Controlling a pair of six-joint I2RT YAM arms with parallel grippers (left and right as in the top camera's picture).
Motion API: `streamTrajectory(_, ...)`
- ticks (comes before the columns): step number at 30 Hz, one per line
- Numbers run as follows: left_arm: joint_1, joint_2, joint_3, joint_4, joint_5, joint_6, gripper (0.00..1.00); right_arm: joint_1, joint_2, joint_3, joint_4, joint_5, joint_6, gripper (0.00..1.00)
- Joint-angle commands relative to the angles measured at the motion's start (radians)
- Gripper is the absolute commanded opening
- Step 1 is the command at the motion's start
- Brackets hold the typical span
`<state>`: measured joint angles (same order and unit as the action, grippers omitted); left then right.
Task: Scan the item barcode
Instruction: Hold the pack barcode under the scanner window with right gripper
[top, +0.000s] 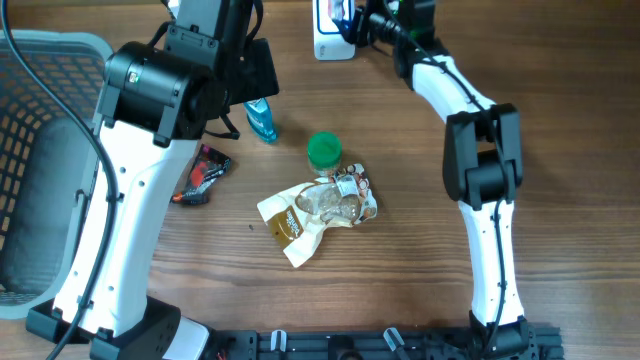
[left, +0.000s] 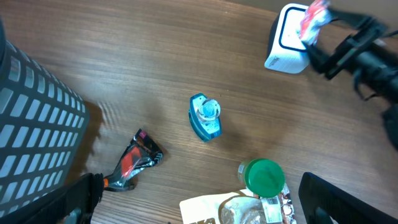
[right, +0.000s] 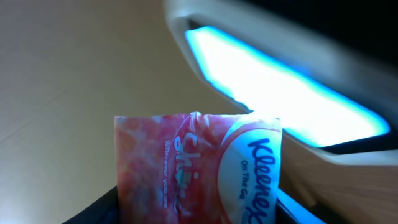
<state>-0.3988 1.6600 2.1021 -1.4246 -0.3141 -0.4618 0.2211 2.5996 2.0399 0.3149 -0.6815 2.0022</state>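
A pink and white Kleenex tissue pack (right: 199, 168) fills the right wrist view, held between the dark fingers of my right gripper (right: 199, 214), which is shut on it. Just beyond it the white barcode scanner (right: 280, 93) glows blue. The left wrist view shows the same pack (left: 313, 18) held in front of the scanner (left: 283, 53) at the table's far edge. Seen from overhead, the right gripper (top: 352, 20) is right beside the scanner (top: 330, 42). My left gripper (left: 205, 208) hangs wide open above the table's middle, holding nothing.
A grey basket (top: 40, 150) stands at the left. On the table lie a small blue bottle (top: 262, 120), a green-lidded jar (top: 324, 150), a heap of cream and clear snack packets (top: 305, 215) and a black and red packet (top: 203, 175).
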Motion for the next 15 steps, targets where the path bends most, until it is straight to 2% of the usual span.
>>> streamTrajectory(1, 0.004, 0.011, -0.004, 0.0, 0.01, -0.017, 1.0, 0.02, 0.03, 0.011, 0.045, -0.024, 0.069, 0.58)
streamTrajectory(3, 0.005, 0.011, -0.004, -0.002, 0.01, -0.016, 1.0, 0.021, 0.03, 0.011, 0.068, -0.031, 0.069, 0.54)
streamTrajectory(9, 0.005, 0.011, -0.004, -0.021, 0.01, -0.017, 1.0, 0.012, 0.03, 0.011, 0.066, -0.054, 0.069, 0.52)
streamTrajectory(15, 0.005, 0.011, -0.004, -0.027, 0.01, -0.017, 1.0, -0.022, 0.03, 0.011, 0.068, -0.114, 0.069, 0.53)
